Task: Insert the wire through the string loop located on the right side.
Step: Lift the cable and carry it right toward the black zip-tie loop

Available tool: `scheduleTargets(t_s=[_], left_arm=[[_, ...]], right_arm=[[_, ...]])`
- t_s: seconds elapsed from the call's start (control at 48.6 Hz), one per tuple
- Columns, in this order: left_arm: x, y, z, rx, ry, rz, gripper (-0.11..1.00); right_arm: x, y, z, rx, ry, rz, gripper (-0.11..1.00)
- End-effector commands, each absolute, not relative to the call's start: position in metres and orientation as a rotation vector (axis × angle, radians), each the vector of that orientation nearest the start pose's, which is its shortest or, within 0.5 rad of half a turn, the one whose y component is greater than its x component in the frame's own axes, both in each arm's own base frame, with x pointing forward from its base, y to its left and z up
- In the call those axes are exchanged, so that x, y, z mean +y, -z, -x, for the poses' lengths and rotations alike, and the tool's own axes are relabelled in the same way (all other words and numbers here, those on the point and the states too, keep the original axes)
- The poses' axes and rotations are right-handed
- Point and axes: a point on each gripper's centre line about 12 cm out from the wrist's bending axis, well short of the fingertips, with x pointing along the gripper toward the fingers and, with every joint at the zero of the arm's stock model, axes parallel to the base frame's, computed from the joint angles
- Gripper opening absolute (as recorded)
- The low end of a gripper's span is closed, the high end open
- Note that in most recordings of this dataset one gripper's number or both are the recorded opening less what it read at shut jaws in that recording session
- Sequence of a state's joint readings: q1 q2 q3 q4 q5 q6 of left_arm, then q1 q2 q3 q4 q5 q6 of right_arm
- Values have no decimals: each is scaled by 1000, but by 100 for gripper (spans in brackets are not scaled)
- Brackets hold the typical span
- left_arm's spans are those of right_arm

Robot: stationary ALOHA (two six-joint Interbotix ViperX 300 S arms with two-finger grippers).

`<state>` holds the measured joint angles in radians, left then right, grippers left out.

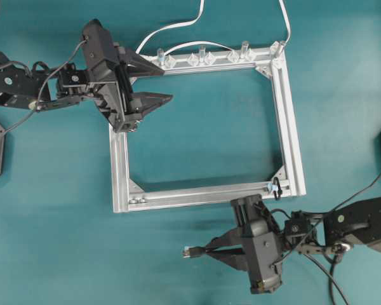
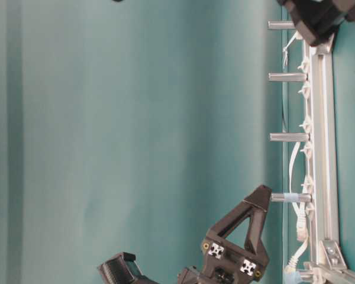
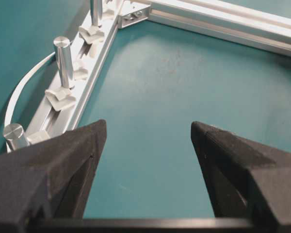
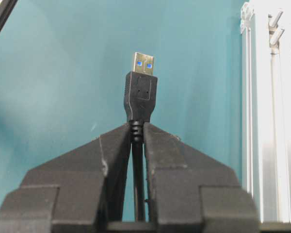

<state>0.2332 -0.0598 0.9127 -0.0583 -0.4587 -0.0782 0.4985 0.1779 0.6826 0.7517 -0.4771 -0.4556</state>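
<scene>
The wire ends in a black plug with a metal USB tip (image 4: 141,90), and my right gripper (image 4: 137,129) is shut on the cable just behind it. Overhead, this gripper (image 1: 206,250) lies below the silver frame (image 1: 117,165) with the plug (image 1: 190,253) pointing left. The string loop (image 1: 276,185) is a small dark ring on the frame's bottom right corner, up and to the right of the plug. My left gripper (image 1: 157,84) hangs open over the frame's top left corner, and nothing lies between its fingers (image 3: 85,145).
Upright metal pegs (image 3: 64,53) and clear clips stand along the frame's top bar (image 1: 203,60). White flat cables (image 1: 171,28) run off the top edge. A frame bar (image 4: 269,126) passes close on the right of the right wrist view.
</scene>
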Motion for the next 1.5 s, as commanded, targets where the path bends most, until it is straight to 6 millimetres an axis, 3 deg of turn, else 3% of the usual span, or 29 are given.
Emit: scheduleTargets(t_s=[0.0,0.165,0.329,0.803,0.988,1.194,1.483], left_arm=[[83,-168,-340,346,-274,160,75],[83,-168,-340,347,-274,158,75],[83,-168,-340,346,-274,158,75],[83,-170,-341,341,-274,161,75],[83,-170,-341,340,-276,164,75],[83,-170,-342,339,-275,164,75],[83,-172,-343,334,-275,163,75]], right_arm=[[163,-150,-376,431,-130,-49,11],[159,-153,-364,448,-142,-53,11],[151,-154,-341,485,-163,-52,11],[119,-162,-236,558,-280,-66,11],[104,-160,-208,557,-297,-75,11],[93,-154,-190,546,-300,-77,11],[91,-148,-190,567,-289,-67,11]])
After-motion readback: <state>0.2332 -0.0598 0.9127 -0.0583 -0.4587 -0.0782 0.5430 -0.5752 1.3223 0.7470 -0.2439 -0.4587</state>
